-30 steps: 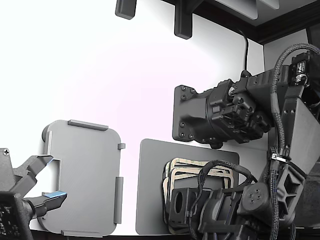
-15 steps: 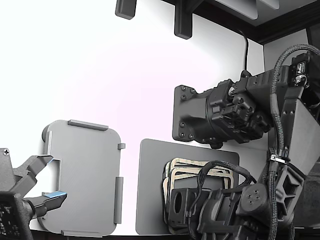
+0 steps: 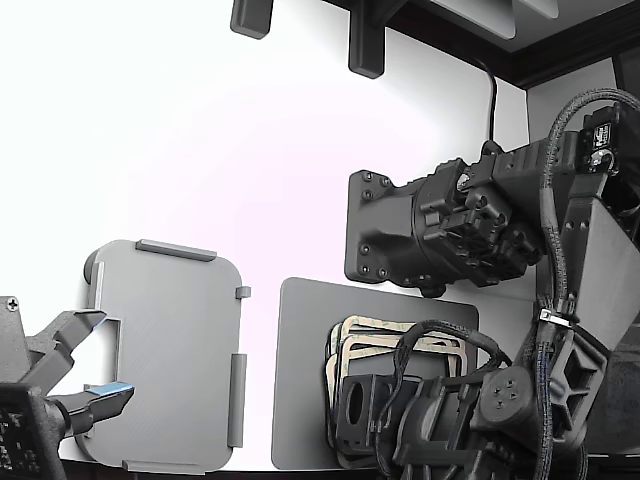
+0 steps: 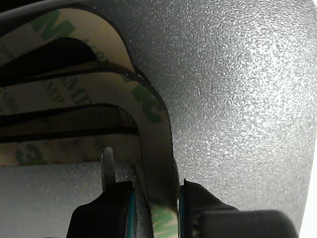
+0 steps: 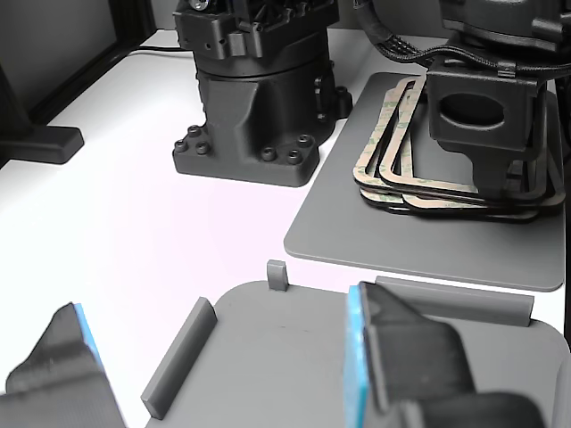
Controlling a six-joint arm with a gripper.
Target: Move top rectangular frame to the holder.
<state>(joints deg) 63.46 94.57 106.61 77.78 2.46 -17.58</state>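
Note:
A stack of several beige-tan rectangular frames lies on a darker grey mat at the exterior view's lower right; the stack also shows in the other view. My gripper is down on the stack. Its two black fingers straddle the outer side bar of the top frame, one pad against it and the other a small gap away. The gripper body hides part of the stack. The light grey holder, with raised edge tabs, lies bare at the exterior view's lower left and also shows in the other view.
A second arm's open gripper with blue pads hovers at the holder's near-left edge; its fingers fill the other view's foreground. A black arm base stands behind the mat. Cables hang by my arm.
My arm's elbow and wrist have shifted very slightly over the stack. The frames, the holder and the second arm have not moved.

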